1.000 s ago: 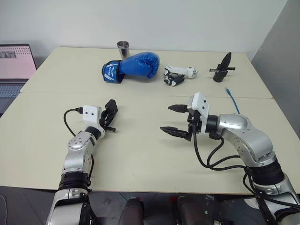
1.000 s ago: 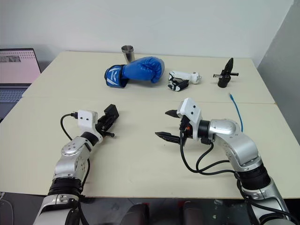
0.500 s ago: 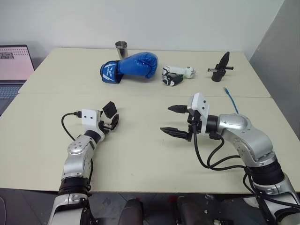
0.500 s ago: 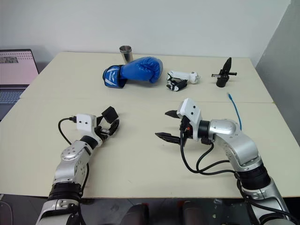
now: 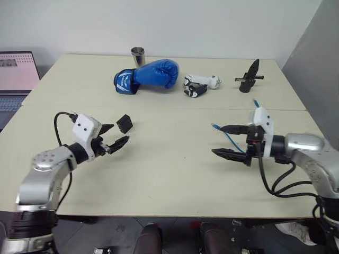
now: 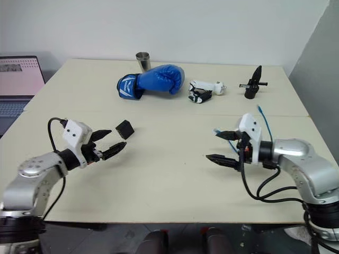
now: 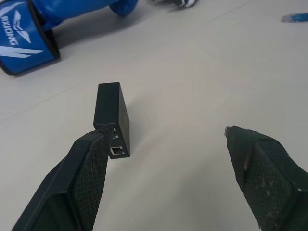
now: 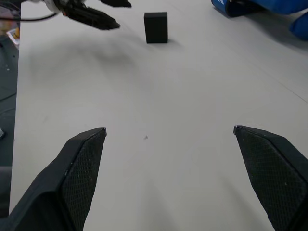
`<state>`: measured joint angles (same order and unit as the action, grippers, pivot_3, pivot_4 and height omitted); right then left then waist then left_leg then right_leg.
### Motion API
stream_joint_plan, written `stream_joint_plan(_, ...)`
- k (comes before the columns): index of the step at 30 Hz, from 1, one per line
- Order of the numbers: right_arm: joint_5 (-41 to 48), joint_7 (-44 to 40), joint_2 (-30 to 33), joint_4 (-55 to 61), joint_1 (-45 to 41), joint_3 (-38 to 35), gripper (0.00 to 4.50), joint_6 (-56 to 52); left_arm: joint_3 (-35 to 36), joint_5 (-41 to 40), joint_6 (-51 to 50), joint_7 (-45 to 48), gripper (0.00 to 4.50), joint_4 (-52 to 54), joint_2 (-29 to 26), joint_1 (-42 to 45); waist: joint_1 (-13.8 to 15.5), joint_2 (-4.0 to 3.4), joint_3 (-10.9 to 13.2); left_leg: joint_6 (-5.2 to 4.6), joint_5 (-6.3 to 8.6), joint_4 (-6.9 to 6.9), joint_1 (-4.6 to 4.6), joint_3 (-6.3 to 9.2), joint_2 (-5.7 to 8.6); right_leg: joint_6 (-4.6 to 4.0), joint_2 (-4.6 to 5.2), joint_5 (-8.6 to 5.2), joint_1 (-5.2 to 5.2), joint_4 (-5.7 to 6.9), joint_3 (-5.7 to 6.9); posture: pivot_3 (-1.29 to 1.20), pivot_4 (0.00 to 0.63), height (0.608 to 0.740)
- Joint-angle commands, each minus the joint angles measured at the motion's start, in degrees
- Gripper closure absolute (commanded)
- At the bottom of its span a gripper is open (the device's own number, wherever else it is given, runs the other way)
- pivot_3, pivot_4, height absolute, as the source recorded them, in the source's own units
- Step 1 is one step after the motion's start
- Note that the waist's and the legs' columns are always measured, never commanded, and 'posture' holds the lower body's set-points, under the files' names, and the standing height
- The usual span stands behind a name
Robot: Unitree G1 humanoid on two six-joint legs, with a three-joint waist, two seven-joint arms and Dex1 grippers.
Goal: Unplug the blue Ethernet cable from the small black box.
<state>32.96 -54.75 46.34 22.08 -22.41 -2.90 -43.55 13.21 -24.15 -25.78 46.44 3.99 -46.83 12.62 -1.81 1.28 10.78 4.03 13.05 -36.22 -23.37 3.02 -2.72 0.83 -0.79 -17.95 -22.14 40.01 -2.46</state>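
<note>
Your left gripper (image 5: pixel 113 135) had its 2 black fingers spread apart and gripped nothing; in the left wrist view the small black box (image 7: pixel 112 118) stood on its edge on the table (image 5: pixel 169 174), with 1 finger (image 7: pixel 85 179) right at its lower corner, though you could not tell whether it touched. From the head views the box (image 5: pixel 124 123) sat just beyond those fingertips, toward the table's middle. 1 second earlier that gripper had been closed on the box; 0.5 second earlier it had already spread, and since then the arm had swung out to the left and drawn back from the box. Farther back stood a metal cup (image 5: pixel 137 53), empty or not you could not tell, then a blue boxing glove (image 5: pixel 148 75), a white and black object (image 5: pixel 198 84) and a pointed black clamp (image 5: pixel 250 76). Your right gripper (image 5: pixel 226 141) had its jaws spread wide and held nothing; it hung above the table, having moved right from its earlier spot near the centre. The blue Ethernet cable (image 5: pixel 229 138) lay unplugged on the table behind that gripper, well apart from the box, 1 end near the fingers and the other (image 6: pixel 261 110) farther back.
</note>
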Motion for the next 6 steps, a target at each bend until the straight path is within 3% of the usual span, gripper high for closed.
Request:
stream_joint_plan(1, 1.84, -2.09, 2.34, 0.02, 0.07, -3.23, 0.00, 0.46, 2.08, -2.79, -1.87, 4.96, 0.55, 0.79, -4.04, 3.23, -0.01, 0.00, 0.00, 0.00, 0.00, 0.01, 0.00, -0.01, 0.00, 0.00, 0.00, 0.00, 0.00, -0.01, 0.00, 0.00, 0.150, 0.740)
stream_joint_plan(6, 2.38, -1.61, 2.59, 0.04, 0.20, -3.81, 0.00, 0.37, 1.74, -4.40, -3.76, 7.52, 0.55, -0.38, -4.82, 5.65, -0.01, 0.00, 0.00, 0.00, 0.00, 0.02, 0.00, -0.06, 0.00, 0.01, 0.00, 0.00, -0.01, -0.02, -0.04, 0.00, 0.150, 0.740)
